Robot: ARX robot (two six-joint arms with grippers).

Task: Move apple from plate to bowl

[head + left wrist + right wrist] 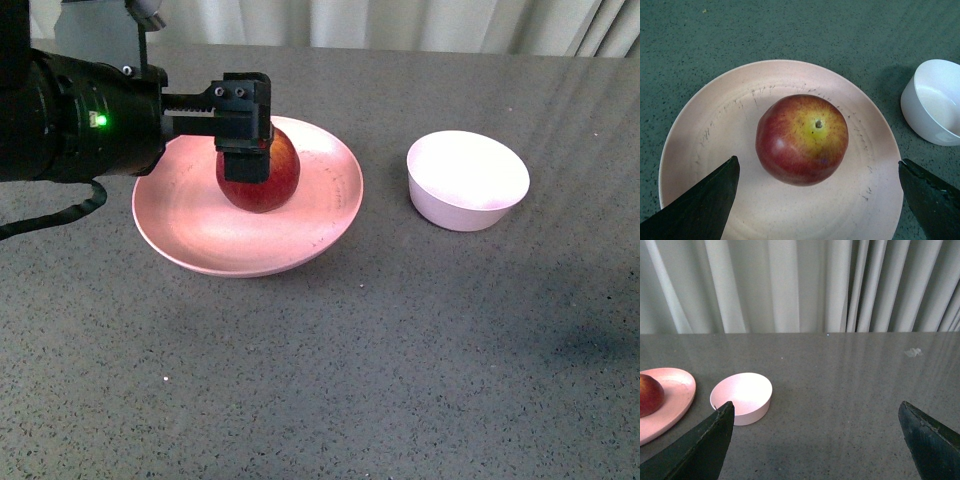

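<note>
Left pincer: my left pincer (pixel 245 162) hangs over the plate, jaws spread wide, with nothing in its hold.
Left fingers: in the left wrist view my 2 dark fingers (pixel 702 202) stand on either side of the apple, each with a clear gap of plate between it and the fruit.
Apple: the apple (pixel 262 188) sits on the plate, a little back of its middle, stem dimple and yellow patch facing up. From the front, my pincer covers its upper part.
Plate: the pink plate (pixel 195 232) lies on the left part of the worktop, faint dark speckles ringing it near the rim.
Bowl: the small pale bowl (pixel 468 182) stands upright to the right of the plate, apart from it, with nothing inside.
Right pincer: my right pincer (pixel 815 407) is also wide open and holds nothing. Its wrist view looks across the worktop, with bowl and plate off to one side.
Worktop: the worktop (pixel 400 350) is dark grey and speckled.
Backdrop: a pale pleated curtain (pixel 790 285) hangs behind the far edge.
</note>
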